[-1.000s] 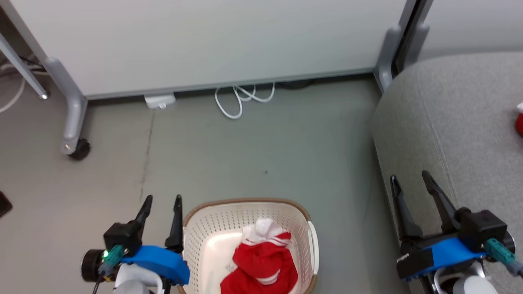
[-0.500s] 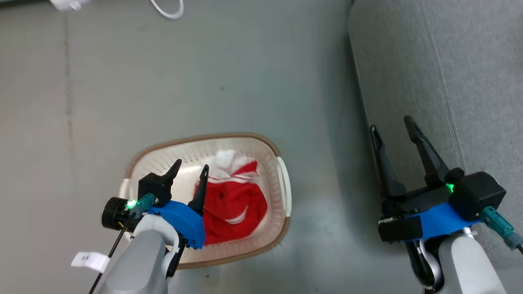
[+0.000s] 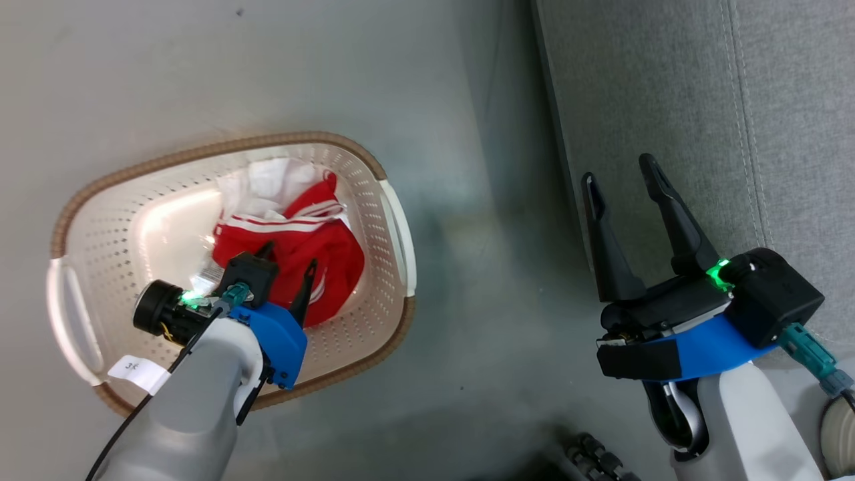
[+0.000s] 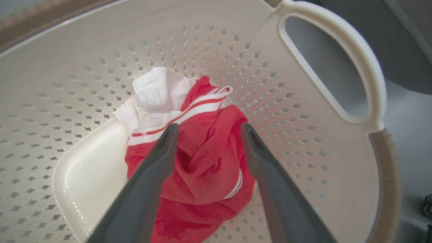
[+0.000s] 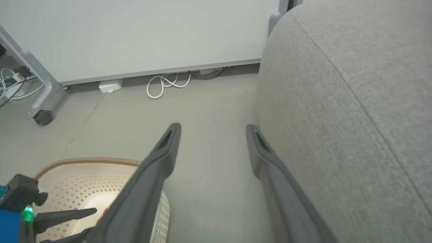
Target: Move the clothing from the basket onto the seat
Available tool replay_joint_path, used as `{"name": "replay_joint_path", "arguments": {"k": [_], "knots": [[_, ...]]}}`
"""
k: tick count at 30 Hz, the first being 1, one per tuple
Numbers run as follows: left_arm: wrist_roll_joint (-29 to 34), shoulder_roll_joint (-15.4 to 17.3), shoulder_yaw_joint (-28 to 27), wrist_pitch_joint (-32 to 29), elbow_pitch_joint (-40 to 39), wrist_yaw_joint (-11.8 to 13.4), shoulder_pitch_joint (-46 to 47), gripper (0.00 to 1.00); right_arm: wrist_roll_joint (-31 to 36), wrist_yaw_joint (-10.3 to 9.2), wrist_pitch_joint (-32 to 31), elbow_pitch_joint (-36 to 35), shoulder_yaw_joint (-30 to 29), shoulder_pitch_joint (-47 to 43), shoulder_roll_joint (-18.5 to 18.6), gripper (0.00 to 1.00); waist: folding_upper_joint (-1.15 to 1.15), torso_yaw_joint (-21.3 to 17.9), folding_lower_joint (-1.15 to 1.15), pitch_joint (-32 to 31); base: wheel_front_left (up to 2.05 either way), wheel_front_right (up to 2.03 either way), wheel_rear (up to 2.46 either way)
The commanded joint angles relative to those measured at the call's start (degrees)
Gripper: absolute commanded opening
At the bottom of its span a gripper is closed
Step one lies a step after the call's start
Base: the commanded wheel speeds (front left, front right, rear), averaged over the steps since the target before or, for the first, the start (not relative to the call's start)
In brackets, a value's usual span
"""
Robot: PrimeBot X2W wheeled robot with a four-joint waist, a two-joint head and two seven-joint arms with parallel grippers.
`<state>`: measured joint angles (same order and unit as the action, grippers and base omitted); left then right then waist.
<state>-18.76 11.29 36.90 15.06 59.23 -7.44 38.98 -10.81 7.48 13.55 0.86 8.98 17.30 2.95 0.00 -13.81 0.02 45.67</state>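
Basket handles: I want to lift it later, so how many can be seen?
2. The seat-side handle sits on the basket's end nearest the seat; the opposite handle is on its other end. None seems hidden.

Grey floor [image 3: 461, 73], pale wheeled partition [image 5: 152, 33] behind

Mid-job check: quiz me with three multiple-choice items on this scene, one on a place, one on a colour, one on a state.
1. The clothing lies: A on the seat; B in the basket; C in the right hand.
2. Its trim is: A blue; B black; C white.
3. The left hand and right hand are: A both open; B both shut; C left shut on clothing.
Key: 1 B, it sits on the basket floor; 2 C, white stripes cross the red; 3 A, fingers apart, left over the clothing, right by the seat.
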Motion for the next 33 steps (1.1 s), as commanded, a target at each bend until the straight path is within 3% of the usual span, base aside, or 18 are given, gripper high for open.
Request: {"name": "replay_joint_path", "arguments": {"k": [1,9,15,16,17,33], "knots": [[-0.67,0.68,1.06,0.04,1.23,0.0,1.6,1.0,-0.55,0.03,0.57,0.31,0.53,1.19,-0.11,1.0,0.0,-2.38,-0.02,3.59,0.0,0.0,0.0],[-1.06,2.4,3.3,0.12,6.21,0.42,6.02,1.0,-1.26,0.03,1.43,0.55,1.65,2.7,-0.1,1.0,0.0,-3.42,-0.02,7.89,0.0,0.0,0.0],[-1.33,1.71,3.41,-0.69,10.03,1.58,8.53,1.0,-1.89,0.03,1.68,0.86,2.55,3.48,-0.1,1.0,0.0,-3.93,-0.02,9.45,0.0,0.0,0.0],[-1.17,1.67,3.62,-0.7,10.4,1.67,8.81,0.72,-1.89,0.03,1.7,0.93,2.66,3.56,-0.1,1.0,0.0,-3.96,-0.02,9.56,0.0,0.0,0.0],[-1.12,1.52,3.77,-0.94,10.8,1.57,9.0,0.0,-1.89,0.03,1.69,1.04,2.77,3.65,-0.1,1.0,0.0,-4.01,-0.02,9.62,0.0,0.0,0.0],[-3.39,-0.45,4.78,-0.96,12.97,0.33,8.89,0.0,-1.72,0.03,1.73,1.64,2.86,4.21,-0.1,1.0,0.0,-2.87,-0.02,6.97,0.0,0.0,0.0]]}}
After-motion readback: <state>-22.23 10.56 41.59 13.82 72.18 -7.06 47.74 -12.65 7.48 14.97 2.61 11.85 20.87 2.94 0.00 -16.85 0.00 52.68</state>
